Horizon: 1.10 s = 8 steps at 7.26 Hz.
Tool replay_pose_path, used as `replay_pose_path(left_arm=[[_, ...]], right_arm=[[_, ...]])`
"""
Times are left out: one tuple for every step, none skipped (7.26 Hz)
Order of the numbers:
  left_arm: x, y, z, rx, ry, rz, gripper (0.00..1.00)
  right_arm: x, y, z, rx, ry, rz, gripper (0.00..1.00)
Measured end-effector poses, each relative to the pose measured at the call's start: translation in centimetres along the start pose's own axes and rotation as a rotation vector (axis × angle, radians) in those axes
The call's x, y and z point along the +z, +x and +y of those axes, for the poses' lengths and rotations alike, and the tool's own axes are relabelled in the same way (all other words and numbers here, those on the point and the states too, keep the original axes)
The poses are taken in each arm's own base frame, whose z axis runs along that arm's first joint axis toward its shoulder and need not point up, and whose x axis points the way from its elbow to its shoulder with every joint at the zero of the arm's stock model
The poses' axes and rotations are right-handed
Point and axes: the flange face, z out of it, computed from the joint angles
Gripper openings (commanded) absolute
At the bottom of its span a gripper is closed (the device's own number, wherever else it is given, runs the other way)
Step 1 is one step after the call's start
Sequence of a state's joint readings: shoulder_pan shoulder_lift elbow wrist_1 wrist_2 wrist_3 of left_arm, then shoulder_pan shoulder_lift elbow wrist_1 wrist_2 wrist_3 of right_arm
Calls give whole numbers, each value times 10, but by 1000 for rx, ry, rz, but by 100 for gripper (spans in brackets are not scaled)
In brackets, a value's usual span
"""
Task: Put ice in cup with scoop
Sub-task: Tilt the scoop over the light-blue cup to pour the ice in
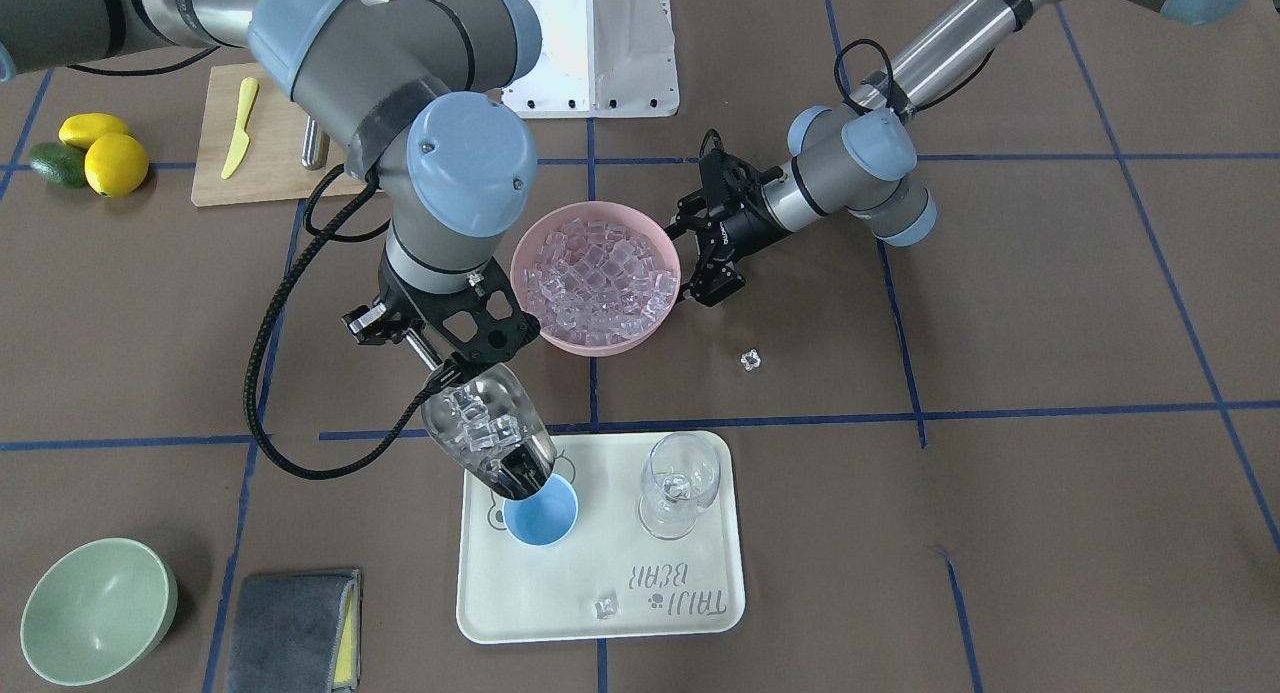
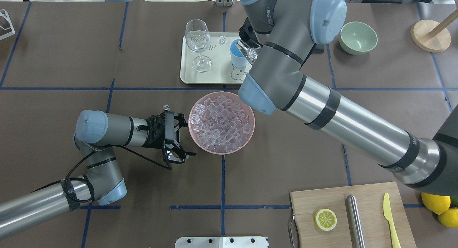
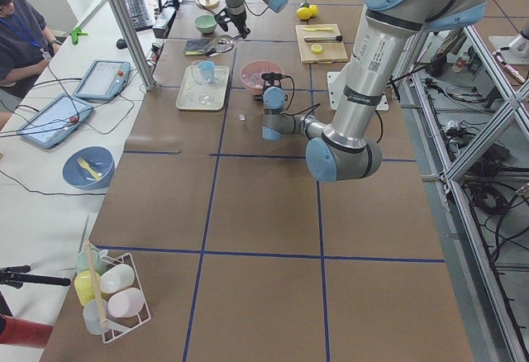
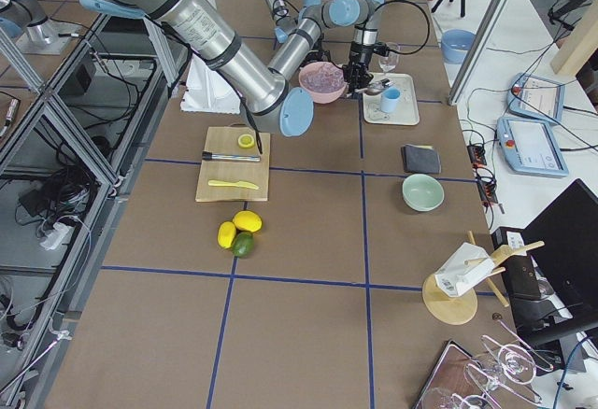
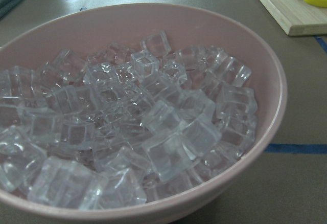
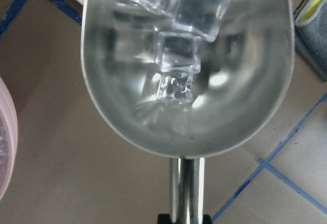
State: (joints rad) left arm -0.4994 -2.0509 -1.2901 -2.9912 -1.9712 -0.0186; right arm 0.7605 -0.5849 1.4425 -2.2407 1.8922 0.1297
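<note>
Ice point(image 1: 485, 423) lies in the scoop point(image 1: 500, 453), which is tilted mouth-down over the cup point(image 1: 548, 523) (cup stands on the tray point(image 1: 480, 593)). Right end effector point(image 1: 432, 353) clamps the scoop handle. Left end effector point(image 2: 188, 139) is spread wide, just beside the pink bowl point(image 2: 253, 128) on the surface point(image 1: 1000, 323).

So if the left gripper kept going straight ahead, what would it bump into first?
Most likely the near wall of the pink bowl. The left gripper is open and points straight at it, close by.
</note>
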Motion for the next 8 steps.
replay_pose_path(left_arm=[[0, 0, 0, 0, 0, 0, 99], [0, 0, 0, 0, 0, 0, 99], [0, 0, 0, -1, 0, 0, 99], [0, 0, 0, -1, 0, 0, 99], [0, 0, 0, -1, 0, 0, 99], [0, 0, 0, -5, 0, 0, 100], [0, 0, 0, -12, 1, 1, 99], [0, 0, 0, -15, 0, 2, 99]], right_arm=[[-6, 6, -6, -19, -43, 7, 0], [-12, 11, -10, -40, -85, 13, 0], [-16, 16, -9, -62, -125, 19, 0], [-18, 19, -7, -83, -160, 26, 0], [-20, 20, -5, -99, -190, 32, 0], [-26, 19, -3, -108, -218, 35, 0], [-32, 17, -1, -115, -242, 37, 0], [-39, 15, -1, -119, -259, 38, 0]])
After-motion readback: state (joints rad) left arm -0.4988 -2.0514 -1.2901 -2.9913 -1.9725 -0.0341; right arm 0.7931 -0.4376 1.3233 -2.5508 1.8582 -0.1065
